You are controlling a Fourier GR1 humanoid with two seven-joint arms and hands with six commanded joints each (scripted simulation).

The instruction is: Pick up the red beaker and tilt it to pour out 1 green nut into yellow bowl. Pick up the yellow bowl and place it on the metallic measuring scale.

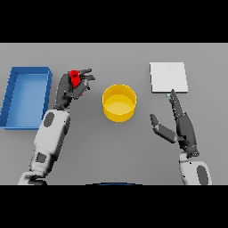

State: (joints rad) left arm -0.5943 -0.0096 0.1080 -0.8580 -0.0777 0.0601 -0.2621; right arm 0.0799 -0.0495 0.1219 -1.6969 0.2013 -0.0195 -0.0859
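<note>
Red beaker (75,78) is sitting pinched in the left hand (71,88), between blue bin (26,97) at frame left and yellow bowl (119,103) at center; right hand (181,127) is resting spread below the scale (168,77).

Counted around the yellow bowl (119,103): 1 yellow bowl stands mid-table. 1 red beaker (75,77) shows to its left, and 1 blue tray (13,93) lies further left of the bowl. 1 pale square scale (168,77) lies to the bowl's upper right. 2 dark hands show: 1 left (73,87), 1 right (180,124).
</note>
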